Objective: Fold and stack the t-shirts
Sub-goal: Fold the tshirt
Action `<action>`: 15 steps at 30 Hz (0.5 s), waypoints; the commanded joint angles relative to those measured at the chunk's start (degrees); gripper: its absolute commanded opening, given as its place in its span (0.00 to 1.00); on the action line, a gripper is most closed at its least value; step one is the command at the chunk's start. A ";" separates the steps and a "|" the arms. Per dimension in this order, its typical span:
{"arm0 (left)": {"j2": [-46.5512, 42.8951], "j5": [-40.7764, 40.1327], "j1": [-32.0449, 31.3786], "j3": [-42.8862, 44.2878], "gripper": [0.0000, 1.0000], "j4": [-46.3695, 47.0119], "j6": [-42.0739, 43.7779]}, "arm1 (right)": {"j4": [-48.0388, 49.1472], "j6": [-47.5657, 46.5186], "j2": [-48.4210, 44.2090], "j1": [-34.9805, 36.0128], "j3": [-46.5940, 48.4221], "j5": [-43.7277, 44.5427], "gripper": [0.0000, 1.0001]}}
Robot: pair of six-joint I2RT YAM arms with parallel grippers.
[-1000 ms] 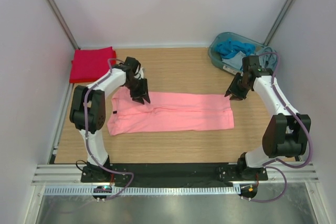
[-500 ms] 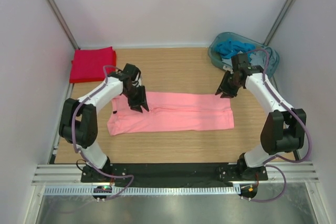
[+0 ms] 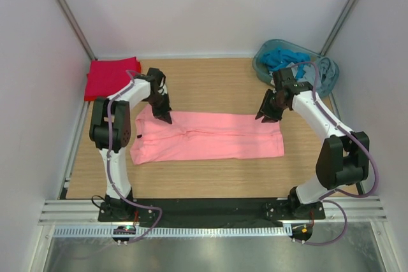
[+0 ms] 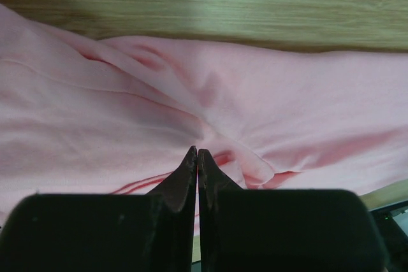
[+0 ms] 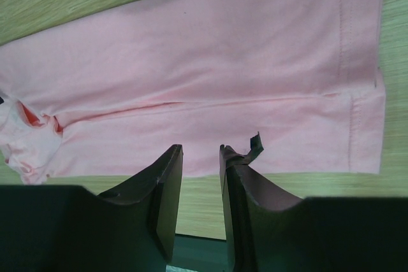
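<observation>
The salmon-pink t-shirt (image 3: 210, 137) lies flat on the wooden table, folded into a long band. It fills the left wrist view (image 4: 268, 93) and the right wrist view (image 5: 210, 62). The bright red t-shirt (image 3: 111, 78) lies folded at the back left corner. My left gripper (image 3: 165, 118) is over the pink shirt's far left edge; in its wrist view the left gripper (image 4: 197, 151) is shut with no cloth between the fingers. My right gripper (image 3: 262, 116) hovers at the shirt's far right edge; in its wrist view the right gripper (image 5: 201, 151) is open and empty.
A teal bin (image 3: 262, 68) with blue cloth (image 3: 284, 57) stands at the back right corner, just behind the right arm. White walls close in on both sides. Bare wood (image 3: 217, 84) shows behind the pink shirt and a strip in front of it.
My right gripper has moved left to the pink shirt's far right edge. My left gripper has shifted slightly toward the shirt's far left edge. The shirts have not moved.
</observation>
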 commanded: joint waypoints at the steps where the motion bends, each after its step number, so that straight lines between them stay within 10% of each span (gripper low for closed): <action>1: -1.01 1.45 -0.16 -0.31 0.01 0.02 1.43 | 0.81 0.25 -2.27 -0.11 0.95 0.15 0.37; 15: -2.59 1.45 -1.13 -4.18 0.00 -0.25 2.40 | 0.64 -0.27 0.37 -0.02 3.24 -0.29 0.37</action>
